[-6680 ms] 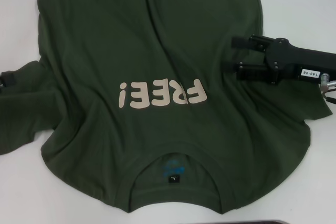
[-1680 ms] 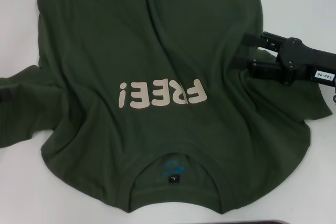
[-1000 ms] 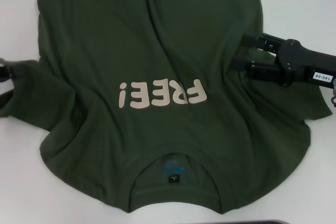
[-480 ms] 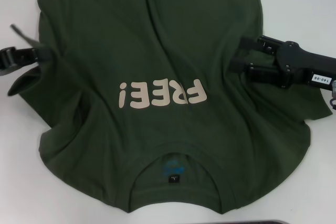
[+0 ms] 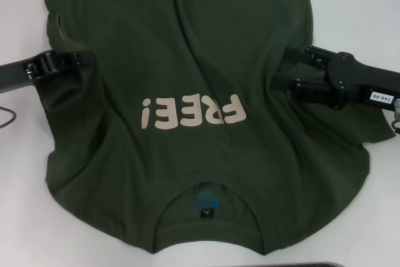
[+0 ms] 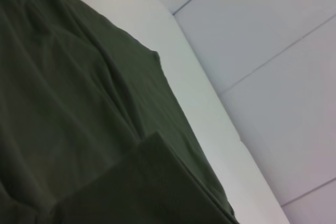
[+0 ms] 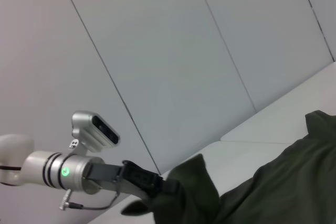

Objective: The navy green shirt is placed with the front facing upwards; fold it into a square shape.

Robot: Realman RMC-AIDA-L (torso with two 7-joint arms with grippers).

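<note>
white table (image 5: 375, 4), grey panelled wall (image 7: 173, 51)

The white table (image 5: 369, 4) carries the navy green shirt (image 5: 187, 48), spread front-up.

shirt (image 5: 187, 60) hem cut off, left pincer (image 5: 84, 60) tips buried in cloth

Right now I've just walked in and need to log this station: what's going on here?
A two-armed robot is folding a dark olive-green cotton T-shirt spread face up on a white table. The left gripper has pulled the left sleeve in over the shirt's body. The right gripper sits with open jaws over the right side of the shirt. No square yet.
</note>
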